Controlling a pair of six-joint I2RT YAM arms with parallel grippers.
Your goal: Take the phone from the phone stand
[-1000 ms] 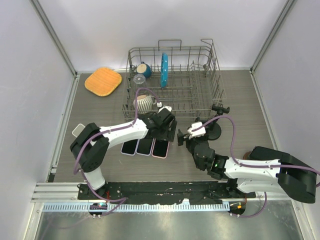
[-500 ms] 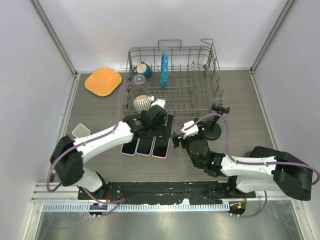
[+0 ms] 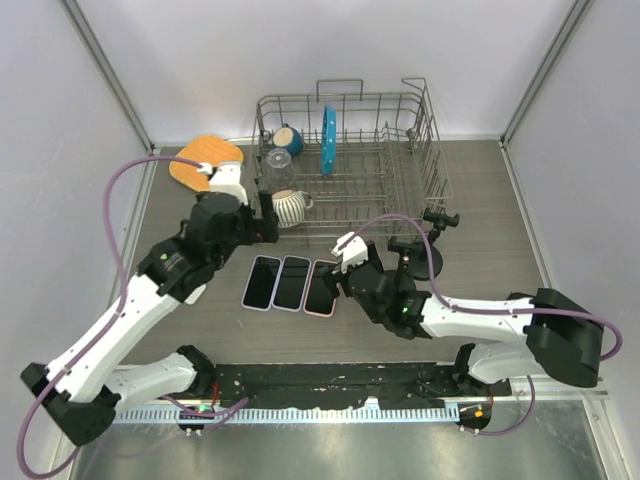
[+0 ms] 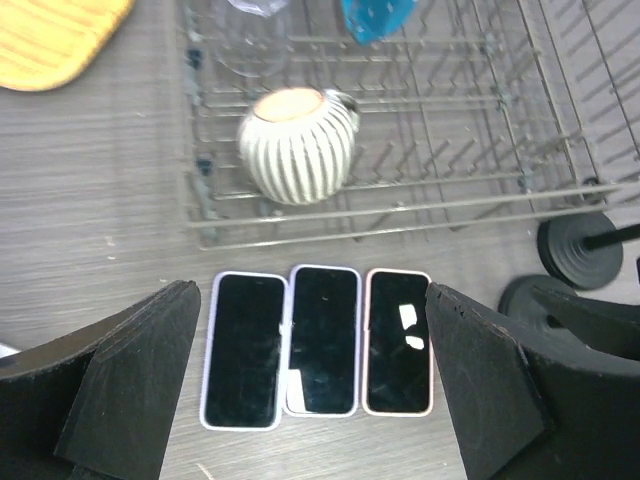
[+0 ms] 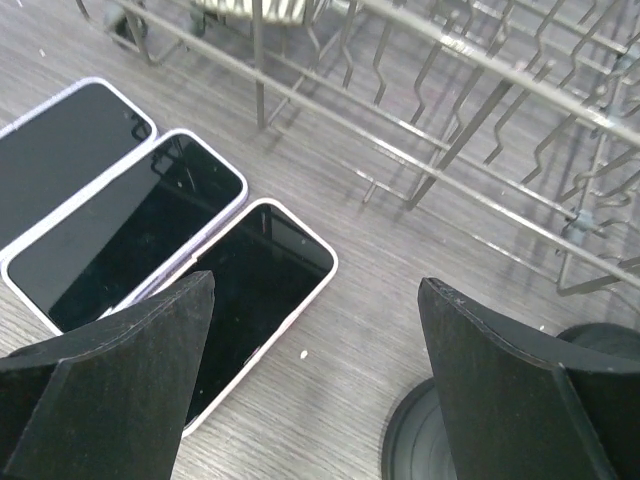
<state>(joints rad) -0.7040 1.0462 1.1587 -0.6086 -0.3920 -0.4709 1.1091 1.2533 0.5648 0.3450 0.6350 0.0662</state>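
Note:
Three phones lie flat, side by side, on the table: a lilac-cased phone (image 3: pixel 264 283) (image 4: pixel 243 350), a middle phone (image 3: pixel 293 283) (image 4: pixel 323 338) and a pink-cased phone (image 3: pixel 320 288) (image 4: pixel 398 340) (image 5: pixel 255 300). The black phone stand (image 3: pixel 430 264) (image 4: pixel 580 250) stands to their right, its clamp (image 3: pixel 440 217) bare. My left gripper (image 3: pixel 265 222) (image 4: pixel 310 300) hangs open high above the phones, holding nothing. My right gripper (image 3: pixel 345 275) (image 5: pixel 315 290) is open low over the table, between the pink-cased phone and the stand's round base (image 5: pixel 430 445).
A wire dish rack (image 3: pixel 436 150) (image 4: pixel 400 190) stands behind the phones, holding a striped mug (image 3: pixel 288 207) (image 4: pixel 298 145), a blue item (image 3: pixel 327 140) and a teal cup (image 3: pixel 288 137). An orange mat (image 3: pixel 190 165) (image 4: pixel 55 40) lies at the back left.
My left arm has risen and drawn back to the left, off the phones, with its jaws opening wider. My right gripper has slid left toward the pink-cased phone.

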